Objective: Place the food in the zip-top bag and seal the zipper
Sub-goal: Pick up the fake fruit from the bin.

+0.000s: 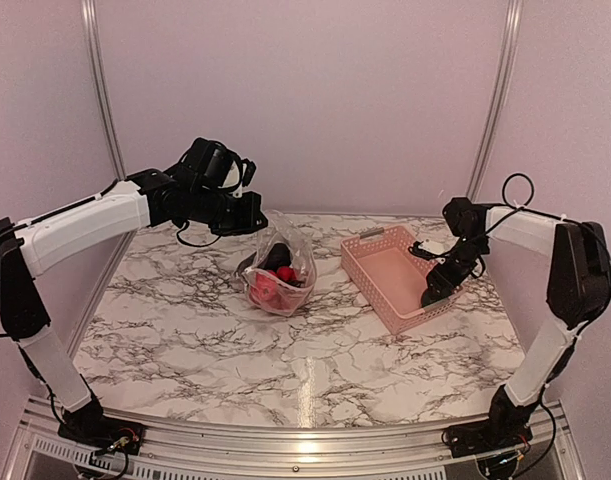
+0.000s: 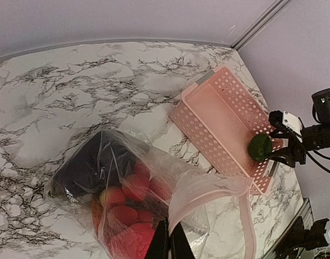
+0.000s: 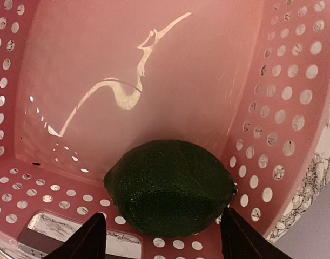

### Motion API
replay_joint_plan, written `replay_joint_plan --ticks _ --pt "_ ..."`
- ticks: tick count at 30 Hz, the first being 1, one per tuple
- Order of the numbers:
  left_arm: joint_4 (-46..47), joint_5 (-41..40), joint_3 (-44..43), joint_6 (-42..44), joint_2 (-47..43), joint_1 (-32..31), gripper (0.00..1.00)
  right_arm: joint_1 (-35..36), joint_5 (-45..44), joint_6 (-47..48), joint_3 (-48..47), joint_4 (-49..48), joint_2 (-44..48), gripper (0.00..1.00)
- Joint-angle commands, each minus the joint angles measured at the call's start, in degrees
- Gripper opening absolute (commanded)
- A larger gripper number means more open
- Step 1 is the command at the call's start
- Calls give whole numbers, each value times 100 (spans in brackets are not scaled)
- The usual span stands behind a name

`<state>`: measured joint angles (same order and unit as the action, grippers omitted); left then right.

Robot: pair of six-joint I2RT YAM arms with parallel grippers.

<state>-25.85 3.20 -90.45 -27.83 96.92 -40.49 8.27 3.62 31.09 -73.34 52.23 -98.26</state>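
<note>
Fingers (image 2: 158, 245) of the left gripper (image 1: 247, 215): pressed fully together, pinched on the upper edge of the zip-top bag (image 1: 282, 262), which is held up left of centre on the table (image 1: 185, 330).

Fingers (image 3: 92, 240) of the right gripper (image 1: 437, 290): set wide on either side of a green fruit (image 3: 170, 189). Whether the pads are pressing on it cannot be told.

Item 1, food (image 2: 124, 216): mostly lodged in the bag's belly, red and yellow rounds heaped beside a dark eggplant (image 2: 94, 162). The green fruit alone is left, in the near right corner of the pink basket (image 1: 385, 262), well right of the bag.

Handling, green fruit: judged light, hard and rounded, with a pebbled skin. It is best taken across its widest part, as a pinch nearer either end may squeeze it out.

Item 2, zip-top bag: thin, crinkly and limp, so no shape is kept unless it is held. The mouth sags where it is not supported.

Item 3, zipper (image 2: 219, 182): the one stiffer part, lying curved and unsealed. It is best gripped at a strip end and pressed along.
</note>
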Motion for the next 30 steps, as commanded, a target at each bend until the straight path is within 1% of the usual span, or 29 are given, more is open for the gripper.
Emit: replay_joint_plan --ticks 1,5,8,10,16,19,25,30 --pt "129 44 81 76 -139 6 0 -19 -88 -124 -62 130 -215 73" --pt "149 49 97 76 -140 6 0 -20 -13 -155 -96 116 -437 77" --pt "148 52 98 78 -140 6 0 -19 51 -188 -126 80 -614 84" --pt "146 57 103 84 -147 6 0 -19 100 -213 -164 38 -706 88" --pt "167 58 120 85 -146 6 0 -18 146 -247 -237 -97 -886 91" --pt "189 71 132 78 -134 8 0 -12 169 -254 -266 -153 -933 89" --pt "233 136 129 68 -89 6 0 -18 239 -302 -268 -252 -1144 88" --pt "232 128 125 75 -79 6 0 -14 440 -373 -458 -238 -1092 71"
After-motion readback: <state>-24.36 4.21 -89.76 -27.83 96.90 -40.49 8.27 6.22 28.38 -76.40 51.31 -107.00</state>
